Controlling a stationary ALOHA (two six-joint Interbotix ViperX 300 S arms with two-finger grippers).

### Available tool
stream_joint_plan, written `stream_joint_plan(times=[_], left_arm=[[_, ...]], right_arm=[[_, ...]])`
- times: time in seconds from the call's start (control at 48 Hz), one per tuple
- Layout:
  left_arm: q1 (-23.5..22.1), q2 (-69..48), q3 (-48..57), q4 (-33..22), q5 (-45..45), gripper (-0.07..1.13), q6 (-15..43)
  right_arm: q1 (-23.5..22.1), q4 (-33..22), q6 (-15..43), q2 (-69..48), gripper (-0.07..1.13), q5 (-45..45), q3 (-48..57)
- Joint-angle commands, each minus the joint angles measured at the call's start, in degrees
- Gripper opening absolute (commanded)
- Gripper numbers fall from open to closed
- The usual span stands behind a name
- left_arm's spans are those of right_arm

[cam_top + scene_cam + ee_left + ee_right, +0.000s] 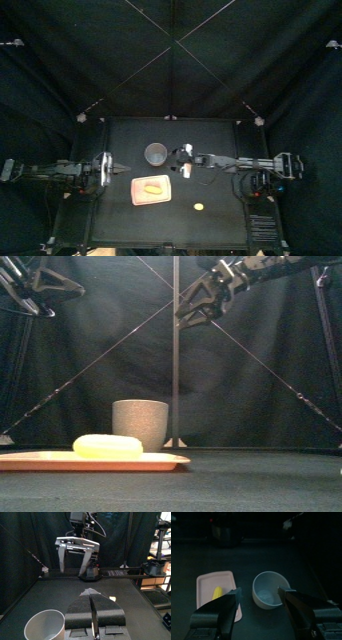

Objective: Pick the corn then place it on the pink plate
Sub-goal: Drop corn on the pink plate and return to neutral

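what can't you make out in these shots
- Small yellow thing on the table, top view: too small to identify; no other view shows it.
- Pink tray, right wrist view: near part hidden behind a jaw of the right claw.
- Grey cup, front view: its inside is hidden by its own wall.

The left arm (pixel 54 170) and right arm (pixel 254 163) are showing black, boxy links. The right gripper (pixel 73 572) is wearing a silver cross-plate (pixel 77 543) over two long grey jaws — seen from inside, they are looking black. The left gripper (pixel 91 594) is showing broad black jaws tapering to points.
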Motion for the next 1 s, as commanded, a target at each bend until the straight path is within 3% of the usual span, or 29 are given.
stream_joint_plan(times=[0.021, 0.396, 1.0], left_arm=[[0.4, 0.1, -1.4, 0.2, -0.3, -0.02, 0.1], [0.9, 0.1, -1.5, 0.2, -0.3, -0.02, 0.1], [0.9, 0.0, -1.4, -0.2, -0.3, -0.02, 0.0]], right_arm=[[0.1, 0.8, 0.3, -9.1, 0.94, -3.2, 4.7], [-0.4, 6.8, 0.4, -27.9, 0.94, -6.3, 18.9], [-0.1, 8.1, 0.4, -31.5, 0.94, -9.9, 24.4]])
